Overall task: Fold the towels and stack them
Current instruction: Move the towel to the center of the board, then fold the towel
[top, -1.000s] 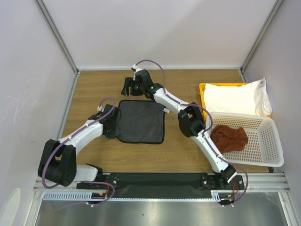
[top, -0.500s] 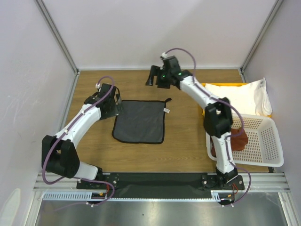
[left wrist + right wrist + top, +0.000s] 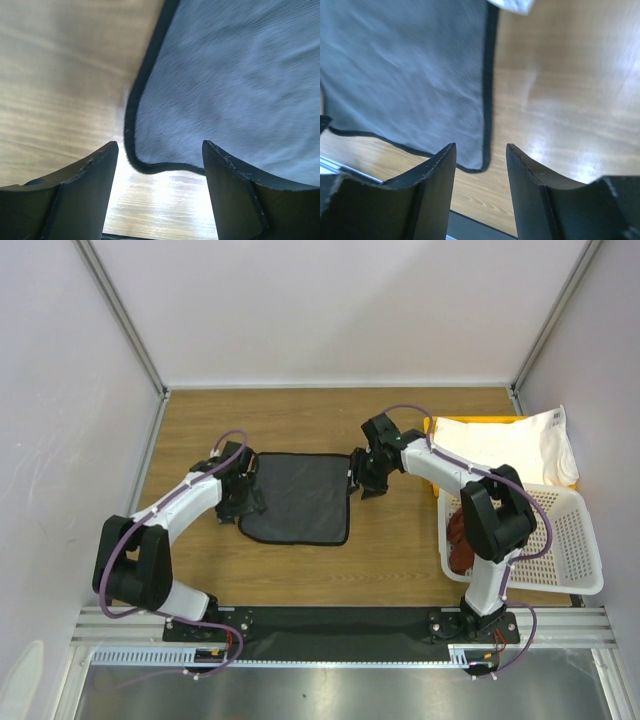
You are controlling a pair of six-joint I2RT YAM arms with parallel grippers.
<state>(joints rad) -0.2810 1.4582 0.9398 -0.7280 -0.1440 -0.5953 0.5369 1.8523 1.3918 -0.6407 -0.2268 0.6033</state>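
Dark grey towel (image 3: 298,498) flat on the counter (image 3: 400,550) midway between near and far edges, left pincer (image 3: 244,502) at its left hem, right pincer (image 3: 365,476) at its right hem, both parted, empty.

Right gripper (image 3: 480,148): two dark fingers (image 3: 432,192) at the bottom of the frame, spread apart with nothing between them. Dark grey towel (image 3: 415,75), black-hemmed, lying flat on the wooden table (image 3: 570,100): it spreads above and left of the fingers, its hemmed side edge running down to a corner just above the gap. Small white tag (image 3: 514,5), blurred, at that edge far above the fingers.
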